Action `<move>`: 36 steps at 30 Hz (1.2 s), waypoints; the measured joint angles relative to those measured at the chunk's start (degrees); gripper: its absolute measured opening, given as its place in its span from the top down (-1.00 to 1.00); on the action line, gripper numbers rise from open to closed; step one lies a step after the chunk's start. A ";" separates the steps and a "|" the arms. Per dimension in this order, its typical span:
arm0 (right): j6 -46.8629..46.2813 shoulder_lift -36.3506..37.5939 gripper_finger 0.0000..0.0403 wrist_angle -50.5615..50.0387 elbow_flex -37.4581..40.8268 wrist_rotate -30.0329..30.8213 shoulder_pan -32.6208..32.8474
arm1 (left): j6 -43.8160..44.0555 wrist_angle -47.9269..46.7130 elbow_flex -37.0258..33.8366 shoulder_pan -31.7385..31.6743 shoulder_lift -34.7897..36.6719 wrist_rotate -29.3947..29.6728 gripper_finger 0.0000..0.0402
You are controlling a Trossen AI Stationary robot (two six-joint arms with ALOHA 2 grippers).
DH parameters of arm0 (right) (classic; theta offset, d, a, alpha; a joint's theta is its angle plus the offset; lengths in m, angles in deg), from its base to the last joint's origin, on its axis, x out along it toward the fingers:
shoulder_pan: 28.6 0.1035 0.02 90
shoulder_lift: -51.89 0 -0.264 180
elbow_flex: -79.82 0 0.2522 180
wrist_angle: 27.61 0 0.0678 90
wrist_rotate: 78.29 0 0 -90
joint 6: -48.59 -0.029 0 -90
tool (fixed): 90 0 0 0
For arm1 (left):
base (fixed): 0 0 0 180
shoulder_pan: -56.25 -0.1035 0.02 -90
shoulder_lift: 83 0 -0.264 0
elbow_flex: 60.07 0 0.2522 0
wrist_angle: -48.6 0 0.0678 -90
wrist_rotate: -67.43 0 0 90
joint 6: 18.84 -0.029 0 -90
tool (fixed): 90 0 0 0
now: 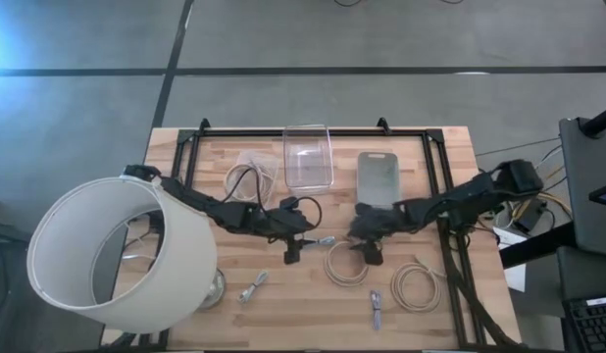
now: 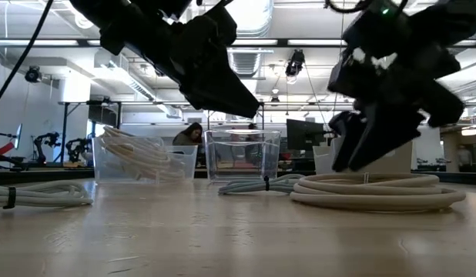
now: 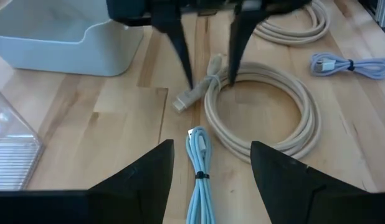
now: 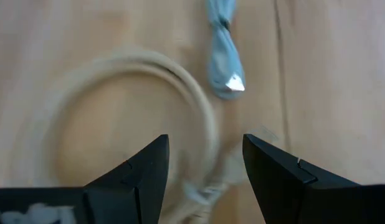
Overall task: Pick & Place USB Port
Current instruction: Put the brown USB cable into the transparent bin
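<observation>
Table (image 1: 450,304) — pale wood planks, black frame. Coiled cables (image 1: 348,263) cream; bundled cable (image 3: 199,163) light blue, another (image 3: 351,64) lavender. Bins: two clear (image 1: 308,157), one grey (image 1: 379,178) — lampshade (image 1: 117,257) white.

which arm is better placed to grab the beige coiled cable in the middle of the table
Right. The right gripper hangs open directly over the beige coiled cable. The left gripper, also open, sits beside it, nearer the light-blue cable.
</observation>
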State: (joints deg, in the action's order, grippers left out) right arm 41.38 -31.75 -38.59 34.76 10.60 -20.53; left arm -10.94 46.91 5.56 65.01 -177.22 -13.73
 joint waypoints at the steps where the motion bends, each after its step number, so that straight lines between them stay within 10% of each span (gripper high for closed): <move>1: 0.42 -1.33 0.00 -1.40 -1.07 1.30 0.17 | 0.02 -0.02 -0.06 0.00 0.00 0.00 -0.07; 16: 2.40 -12.34 0.26 -12.12 -12.36 2.82 0.59 | 1.77 -0.05 -0.61 0.04 0.00 -0.02 -0.07; 24: 2.91 -10.98 0.90 -14.78 -13.18 1.93 1.50 | 1.77 -0.18 -0.61 0.04 0.00 -0.02 -0.07; 36: 6.33 0.42 0.92 -27.38 -17.70 5.97 4.46 | 1.98 -0.11 -0.59 0.04 0.00 -0.02 -0.07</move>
State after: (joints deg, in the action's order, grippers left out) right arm 47.71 -31.34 -65.97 17.07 16.57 -16.07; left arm -8.95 46.81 4.97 65.05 -177.22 -13.75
